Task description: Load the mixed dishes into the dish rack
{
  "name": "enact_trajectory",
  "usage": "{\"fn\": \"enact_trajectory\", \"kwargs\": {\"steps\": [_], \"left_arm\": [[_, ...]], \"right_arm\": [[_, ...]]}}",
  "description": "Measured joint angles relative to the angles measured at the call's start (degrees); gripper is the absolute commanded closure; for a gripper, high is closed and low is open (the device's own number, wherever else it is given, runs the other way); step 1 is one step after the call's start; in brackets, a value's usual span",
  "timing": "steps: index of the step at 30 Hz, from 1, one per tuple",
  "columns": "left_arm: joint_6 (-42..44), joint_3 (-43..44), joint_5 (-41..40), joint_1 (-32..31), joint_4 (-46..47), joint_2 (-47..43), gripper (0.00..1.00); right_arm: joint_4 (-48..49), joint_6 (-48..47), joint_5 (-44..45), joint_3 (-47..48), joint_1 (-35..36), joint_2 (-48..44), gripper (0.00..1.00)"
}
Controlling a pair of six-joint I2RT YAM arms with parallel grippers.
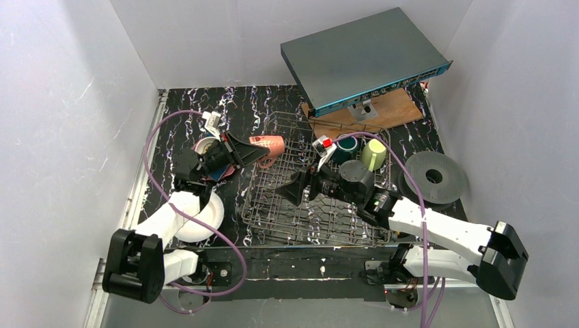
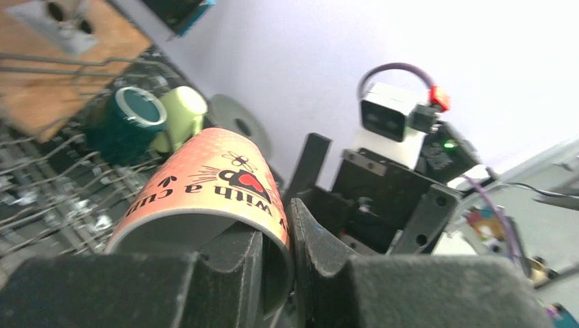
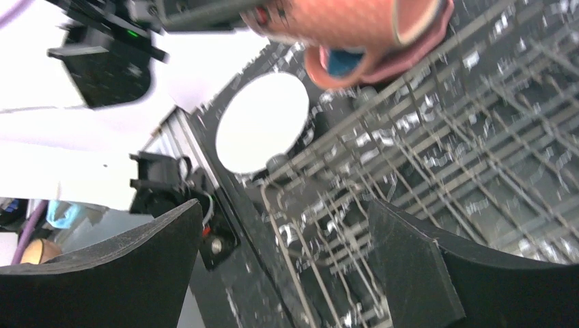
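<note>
My left gripper [image 1: 256, 152] is shut on the rim of the salmon-pink mug [image 1: 268, 148], one finger inside, one outside, holding it above the left back part of the grey wire dish rack [image 1: 321, 222]. The mug [image 2: 205, 188] lies sideways in the left wrist view, printed with black words and a red heart. The right wrist view shows it from the side. My right gripper [image 1: 292, 193] is open and empty over the rack's middle. A dark teal mug [image 1: 345, 145] and a light green mug [image 1: 373, 154] stand in the rack's back right corner.
White bowls [image 1: 201, 219] sit left of the rack, with more dishes [image 1: 205, 145] partly hidden behind the left arm. A black disc with a centre hole [image 1: 433, 178] lies to the right. A flat grey box with a blue edge [image 1: 362, 58] is held up above a wooden board at the back.
</note>
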Motion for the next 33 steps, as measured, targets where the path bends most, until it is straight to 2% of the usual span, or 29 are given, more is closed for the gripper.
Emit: {"fn": "enact_trajectory", "kwargs": {"steps": [4, 8, 10, 13, 14, 21, 24, 26, 28, 29, 31, 32, 33], "left_arm": [[-8.1, 0.0, 1.7, -2.6, 12.4, 1.6, 1.00], [-9.9, 0.0, 3.0, -7.1, 16.6, -0.6, 1.00], [-10.1, 0.0, 3.7, -9.2, 17.9, -1.2, 1.00], [-11.2, 0.0, 4.5, -11.2, 19.8, -1.1, 1.00], [-11.5, 0.0, 4.5, -11.3, 20.3, -1.0, 1.00], [-13.3, 0.0, 5.0, -11.6, 23.1, -0.9, 1.00], [-13.4, 0.0, 5.2, -11.6, 23.4, -1.0, 1.00], [-13.5, 0.0, 4.9, -11.6, 24.2, -1.0, 1.00], [-13.9, 0.0, 4.1, -11.6, 24.7, -1.0, 1.00], [-13.8, 0.0, 4.0, -11.5, 24.8, -1.0, 1.00], [-14.0, 0.0, 3.7, -11.3, 25.2, -1.0, 1.00], [-14.1, 0.1, 3.8, -11.3, 25.1, -1.0, 0.95], [-13.9, 0.3, 4.2, -11.3, 24.9, -0.9, 0.80]], "right_arm": [[10.1, -1.1, 0.6, -0.7, 0.5, 2.9, 0.03], [17.2, -3.2, 1.6, -1.7, 0.6, 5.1, 0.07], [19.6, -4.7, 1.6, -3.0, 0.6, 5.1, 0.17], [22.1, -6.8, 0.5, -4.0, 0.6, 5.0, 0.40], [23.1, -7.4, -0.7, -4.2, 0.6, 4.9, 0.42], [28.3, -8.3, -6.3, -4.7, 0.5, 3.6, 0.43], [28.4, -8.3, -6.4, -5.5, 0.5, 2.4, 0.59], [28.0, -8.3, -6.1, -5.6, 0.5, 2.1, 0.74], [27.8, -8.5, -5.5, -5.6, 0.5, 2.1, 0.93], [28.0, -8.3, -5.3, -5.7, 0.3, 2.0, 0.99], [27.5, -8.4, -5.7, -5.5, 0.1, 1.7, 0.99], [27.2, -8.4, -5.7, -5.5, 0.1, 1.6, 0.99], [26.6, -8.3, -5.7, -5.2, 0.0, 1.5, 0.99]]}}
